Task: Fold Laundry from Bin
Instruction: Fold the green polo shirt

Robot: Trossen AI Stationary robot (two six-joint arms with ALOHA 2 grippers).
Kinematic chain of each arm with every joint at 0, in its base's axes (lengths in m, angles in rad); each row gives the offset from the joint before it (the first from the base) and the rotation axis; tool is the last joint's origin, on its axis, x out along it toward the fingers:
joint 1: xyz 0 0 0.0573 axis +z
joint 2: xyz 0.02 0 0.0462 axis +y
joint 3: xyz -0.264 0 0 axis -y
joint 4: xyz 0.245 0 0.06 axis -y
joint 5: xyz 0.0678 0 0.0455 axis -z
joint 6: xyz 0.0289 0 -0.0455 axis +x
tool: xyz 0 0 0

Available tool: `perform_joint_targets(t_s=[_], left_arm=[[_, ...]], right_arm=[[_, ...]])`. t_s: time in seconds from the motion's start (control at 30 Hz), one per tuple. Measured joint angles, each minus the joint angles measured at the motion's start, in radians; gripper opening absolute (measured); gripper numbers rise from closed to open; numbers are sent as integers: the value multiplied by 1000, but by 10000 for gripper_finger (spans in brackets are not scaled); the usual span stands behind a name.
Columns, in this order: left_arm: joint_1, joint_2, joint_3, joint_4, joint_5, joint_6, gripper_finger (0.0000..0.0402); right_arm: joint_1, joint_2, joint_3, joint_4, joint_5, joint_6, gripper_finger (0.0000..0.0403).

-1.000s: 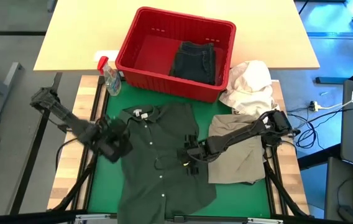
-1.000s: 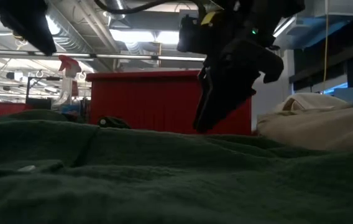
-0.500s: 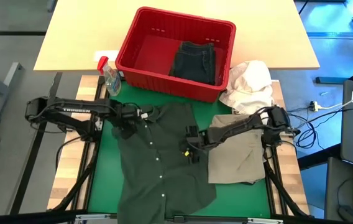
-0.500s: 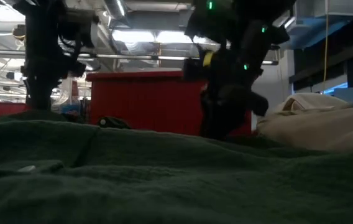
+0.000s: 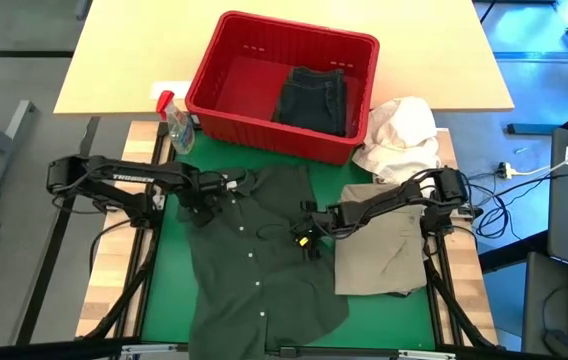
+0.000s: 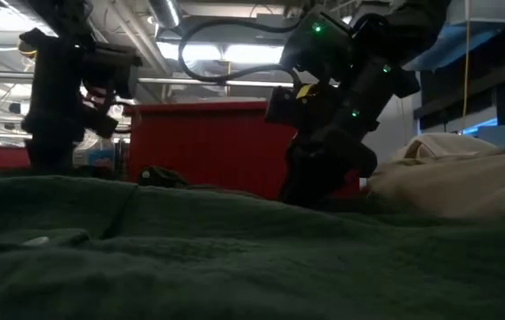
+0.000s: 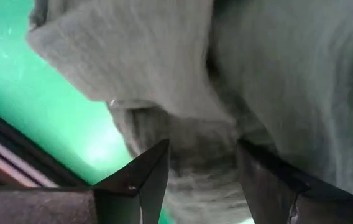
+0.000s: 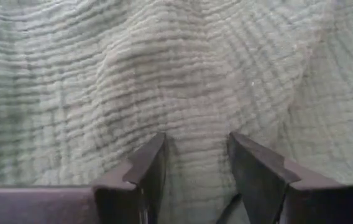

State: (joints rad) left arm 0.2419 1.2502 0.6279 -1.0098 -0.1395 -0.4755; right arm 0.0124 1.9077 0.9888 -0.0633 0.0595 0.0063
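The left claw [image 5: 210, 190] sits at the collar end of the dark green shirt [image 5: 259, 255], on the side nearest the spray bottle [image 5: 177, 125]; in its wrist view the two fingers [image 7: 142, 180] stand apart with shirt cloth bunched between them — whether they pinch it I cannot tell. The right claw [image 5: 307, 228] presses down on the shirt's edge nearest the khaki garment [image 5: 384, 250], fingers [image 8: 145, 168] parted with a ridge of the fabric between them. The shirt lies spread, buttons up, on the green surface [image 5: 169, 290], just in front of the red bin [image 5: 224, 95]. Inside the bin, toward its white-bundle side, lies a folded dark garment [image 5: 314, 98]. The white cloth bundle [image 5: 404, 135] rests beside the bin, touching the khaki garment.
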Motion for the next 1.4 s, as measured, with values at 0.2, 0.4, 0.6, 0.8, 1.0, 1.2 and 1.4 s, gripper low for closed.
perform_joint_targets(t_s=[0.2,0.4,0.6,0.8,1.0,1.2,1.4], left_arm=[[0,70,-43,9,0,-86,179],[-3,152,-56,-64,-56,-162,179],[-21,168,-56,-64,-82,-193,163],[-22,159,-30,-91,-89,-181,144],[-80,79,118,-210,-134,-178,133],[-175,-29,259,-200,-211,-201,132],[-216,-87,247,-74,-247,-203,166]], right_arm=[[0,1,-11,-60,-1,-1,177],[0,-7,-11,-180,-1,-12,177],[5,-51,-11,-385,0,-12,177],[7,-156,-11,-439,5,-16,177],[7,-272,28,-289,42,-15,177],[7,-286,54,-190,44,-14,177],[7,-284,55,-86,45,10,177]])
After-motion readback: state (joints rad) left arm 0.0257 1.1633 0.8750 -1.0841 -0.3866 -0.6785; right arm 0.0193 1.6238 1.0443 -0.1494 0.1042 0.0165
